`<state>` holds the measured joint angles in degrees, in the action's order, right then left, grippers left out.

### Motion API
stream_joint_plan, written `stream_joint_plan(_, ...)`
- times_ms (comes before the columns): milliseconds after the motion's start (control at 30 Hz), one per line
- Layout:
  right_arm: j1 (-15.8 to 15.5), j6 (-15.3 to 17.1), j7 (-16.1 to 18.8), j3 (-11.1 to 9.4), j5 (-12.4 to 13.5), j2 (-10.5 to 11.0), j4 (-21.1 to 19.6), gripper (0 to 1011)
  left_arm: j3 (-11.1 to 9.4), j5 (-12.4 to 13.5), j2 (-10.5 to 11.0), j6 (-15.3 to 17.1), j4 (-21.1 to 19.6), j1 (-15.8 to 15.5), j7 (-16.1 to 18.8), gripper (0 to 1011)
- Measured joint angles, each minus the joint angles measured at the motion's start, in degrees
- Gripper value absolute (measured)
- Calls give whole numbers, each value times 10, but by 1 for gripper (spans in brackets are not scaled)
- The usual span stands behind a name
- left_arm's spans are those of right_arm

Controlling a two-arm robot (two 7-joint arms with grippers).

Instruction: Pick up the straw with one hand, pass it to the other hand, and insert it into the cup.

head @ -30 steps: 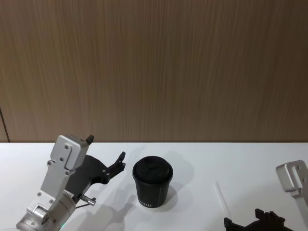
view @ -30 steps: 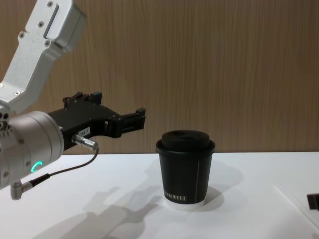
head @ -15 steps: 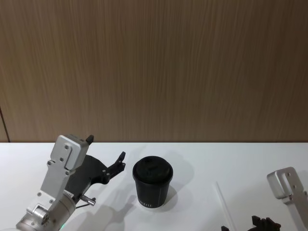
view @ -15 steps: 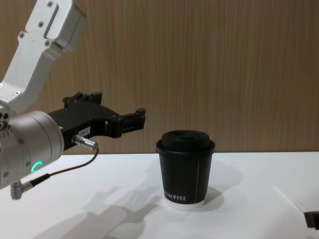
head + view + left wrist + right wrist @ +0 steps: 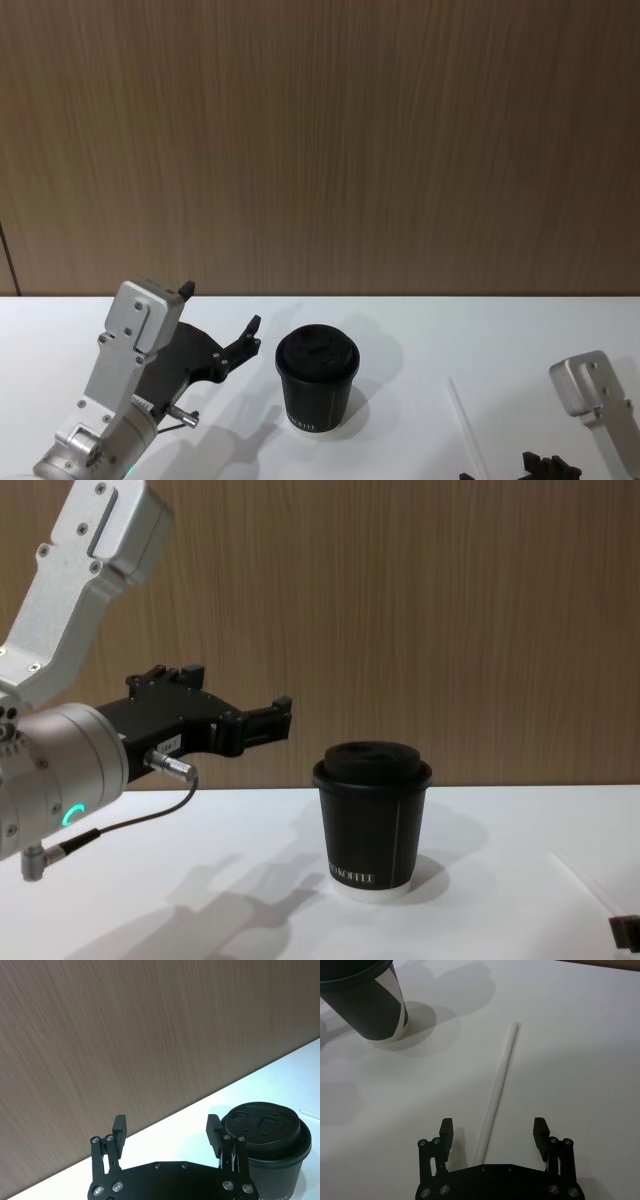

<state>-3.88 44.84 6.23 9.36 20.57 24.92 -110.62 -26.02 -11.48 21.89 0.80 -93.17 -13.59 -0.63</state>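
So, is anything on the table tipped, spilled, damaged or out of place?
Nothing stands out. The cup stands upright with nothing spilled. The straw lies flat and straight on the table, apart from the cup. The right end effector is open at the straw's near end; the left end effector is open beside the cup.

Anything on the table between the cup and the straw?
No: the stretch of table between the cup and the straw is bare, as the right wrist view shows.
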Motion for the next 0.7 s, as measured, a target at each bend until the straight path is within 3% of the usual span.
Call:
stream_joint_plan(367,3,3,5,1,-4,-3,8,986,0,0,0,0,0,0,0,1000)
stream_joint_plan(700,3,10,10,-2,-6,-5,10,741,0,0,0,0,0,0,0,1000)
